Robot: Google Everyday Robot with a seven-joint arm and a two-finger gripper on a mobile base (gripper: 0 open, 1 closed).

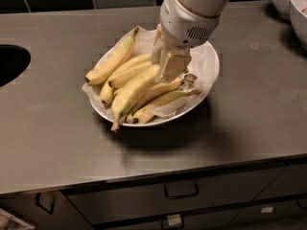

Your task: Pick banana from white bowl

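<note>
Reaching into the white bowl (216,73)
Our gripper (165,66) sits on the banana (136,87); clamped or not, we cannot tell; lifting has begun.

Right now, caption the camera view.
Gripper at the upper end of the banana, in the white bowl on the counter.

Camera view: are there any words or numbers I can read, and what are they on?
No text here can be read.
Two pale labels on the drawers: too blurred to read.
The gripper, down over the bananas in the white bowl: no writing shows on it.
</note>
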